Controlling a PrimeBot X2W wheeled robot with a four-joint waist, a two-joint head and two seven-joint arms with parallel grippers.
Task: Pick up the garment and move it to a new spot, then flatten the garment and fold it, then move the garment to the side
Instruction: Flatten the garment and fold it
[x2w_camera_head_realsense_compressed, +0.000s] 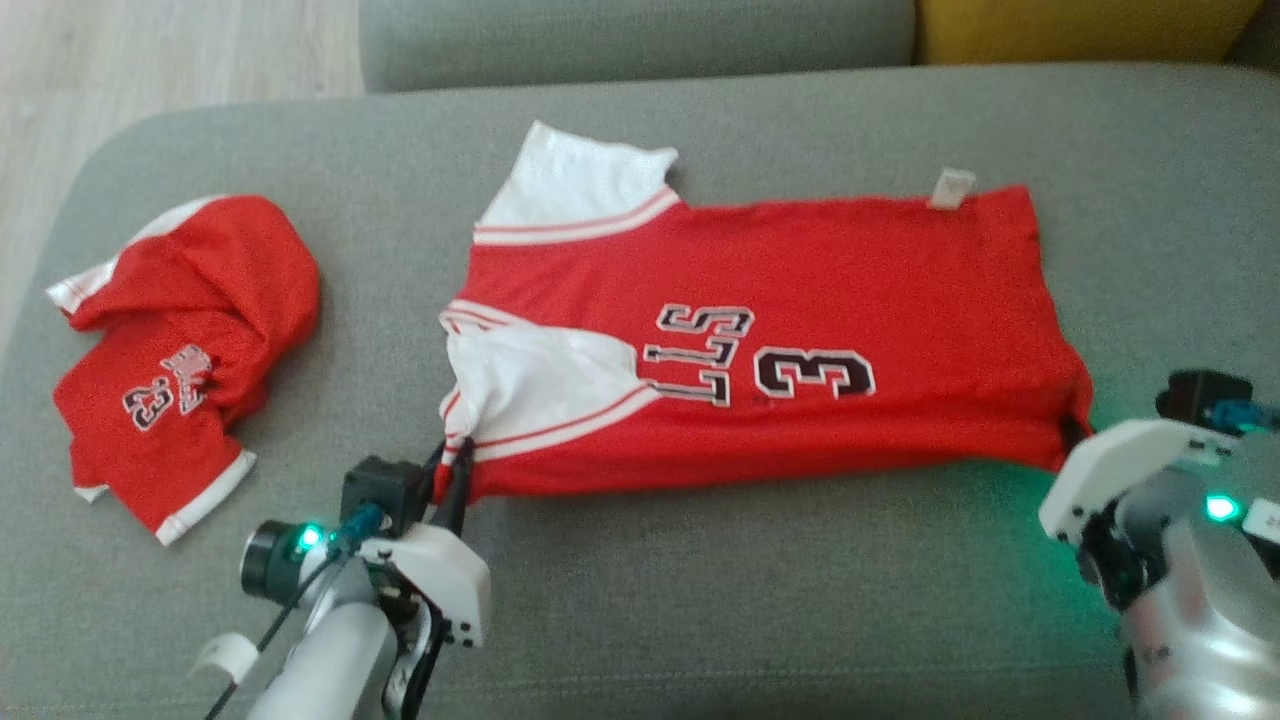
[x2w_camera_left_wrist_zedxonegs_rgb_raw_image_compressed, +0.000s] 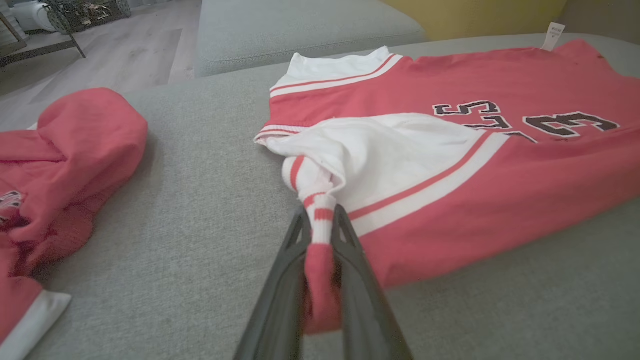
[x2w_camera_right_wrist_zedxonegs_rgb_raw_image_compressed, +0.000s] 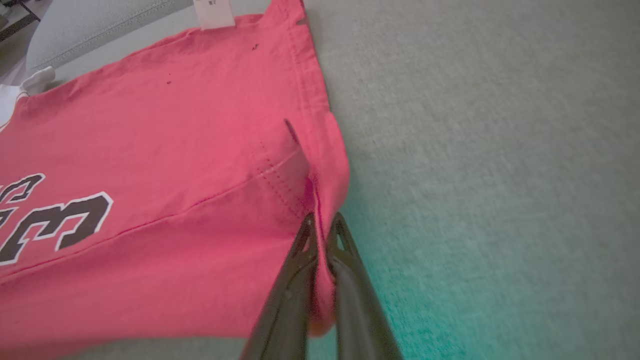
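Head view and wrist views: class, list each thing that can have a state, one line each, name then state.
large jersey, lying spread on the couch, near side folded over its print
small jersey, crumpled, lying apart to the left
left gripper, shut on the large jersey's striped sleeve
right gripper, shut on the large jersey's hem corner
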